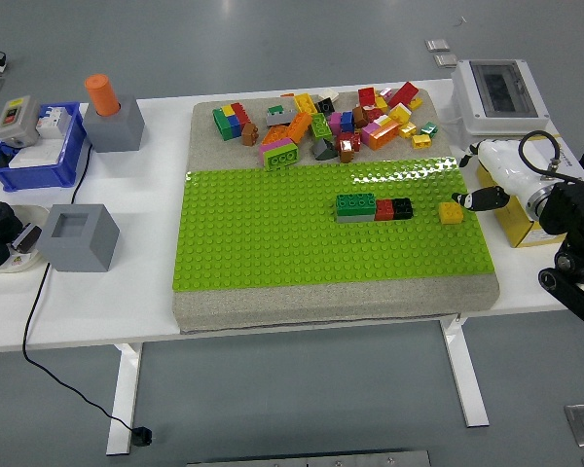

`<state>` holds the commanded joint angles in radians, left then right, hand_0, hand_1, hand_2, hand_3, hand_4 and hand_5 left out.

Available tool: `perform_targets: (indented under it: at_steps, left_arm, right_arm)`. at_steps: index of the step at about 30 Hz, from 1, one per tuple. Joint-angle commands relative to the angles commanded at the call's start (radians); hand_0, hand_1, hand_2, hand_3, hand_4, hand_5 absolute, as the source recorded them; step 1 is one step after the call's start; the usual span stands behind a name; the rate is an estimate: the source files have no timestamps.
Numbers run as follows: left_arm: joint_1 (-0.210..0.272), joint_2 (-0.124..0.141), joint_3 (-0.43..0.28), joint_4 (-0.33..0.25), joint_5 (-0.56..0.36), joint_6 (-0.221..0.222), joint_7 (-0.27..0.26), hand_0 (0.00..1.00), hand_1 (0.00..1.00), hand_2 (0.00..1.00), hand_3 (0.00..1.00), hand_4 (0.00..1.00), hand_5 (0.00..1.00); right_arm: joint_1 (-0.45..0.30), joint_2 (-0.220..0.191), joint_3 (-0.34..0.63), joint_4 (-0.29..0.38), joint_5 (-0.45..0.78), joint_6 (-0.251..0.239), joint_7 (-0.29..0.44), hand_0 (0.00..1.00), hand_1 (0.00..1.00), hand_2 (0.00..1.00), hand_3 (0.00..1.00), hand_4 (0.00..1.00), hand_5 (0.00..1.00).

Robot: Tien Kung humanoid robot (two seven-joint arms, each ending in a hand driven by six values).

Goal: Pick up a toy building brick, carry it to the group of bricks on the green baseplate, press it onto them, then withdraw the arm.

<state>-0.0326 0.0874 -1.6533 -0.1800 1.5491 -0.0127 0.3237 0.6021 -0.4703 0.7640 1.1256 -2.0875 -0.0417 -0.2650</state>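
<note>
At the right edge of the frame, my right hand (pixel 487 185) hangs off the baseplate (pixel 273 253), fingers loosely curled and grasping nothing. The row of bricks (pixel 374 207) sits right of centre on the plate, green, red and black side by side. A yellow brick (pixel 452 212) lies just beside my fingertips, apart from the row. I judge the risk is here: any drift toward the plate could knock that yellow brick, or my arm could catch the yellow box (pixel 526 195) beneath it. My left arm is out of view.
</note>
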Motion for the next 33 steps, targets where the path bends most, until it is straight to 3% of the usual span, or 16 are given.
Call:
perform_targets:
  at_steps: [7, 15, 16, 21, 33]
  left_arm:
    - [0.0, -0.001, -0.002, 0.0, 0.004, 0.0, 0.002, 0.781, 0.775, 0.719, 0.451, 0.998, 0.829]
    - [0.0, -0.002, -0.004, 0.0, 0.013, -0.001, 0.003, 0.781, 0.776, 0.719, 0.452, 0.998, 0.831]
    - [0.001, -0.002, -0.004, 0.0, 0.014, -0.001, 0.003, 0.781, 0.775, 0.719, 0.452, 0.998, 0.832]
    - [0.002, -0.003, -0.004, 0.0, 0.017, -0.002, 0.004, 0.781, 0.777, 0.72, 0.457, 0.998, 0.829]
    - [0.002, -0.002, -0.008, 0.0, 0.027, -0.006, 0.006, 0.781, 0.777, 0.72, 0.456, 0.998, 0.831]
  right_arm:
    - [-0.022, 0.003, 0.015, 0.005, 0.012, -0.008, 0.008, 0.774, 0.783, 0.843, 0.7, 0.787, 0.223]
    - [-0.074, 0.026, 0.07, 0.021, 0.106, -0.091, 0.088, 0.751, 0.765, 0.829, 0.692, 0.773, 0.196]
    - [-0.082, 0.03, 0.078, 0.023, 0.121, -0.105, 0.102, 0.705, 0.72, 0.782, 0.678, 0.755, 0.181]
    - [-0.116, 0.05, 0.122, 0.023, 0.173, -0.169, 0.164, 0.674, 0.7, 0.764, 0.67, 0.756, 0.178]
    - [-0.15, 0.072, 0.131, -0.007, 0.28, -0.221, 0.241, 0.655, 0.665, 0.751, 0.67, 0.755, 0.165]
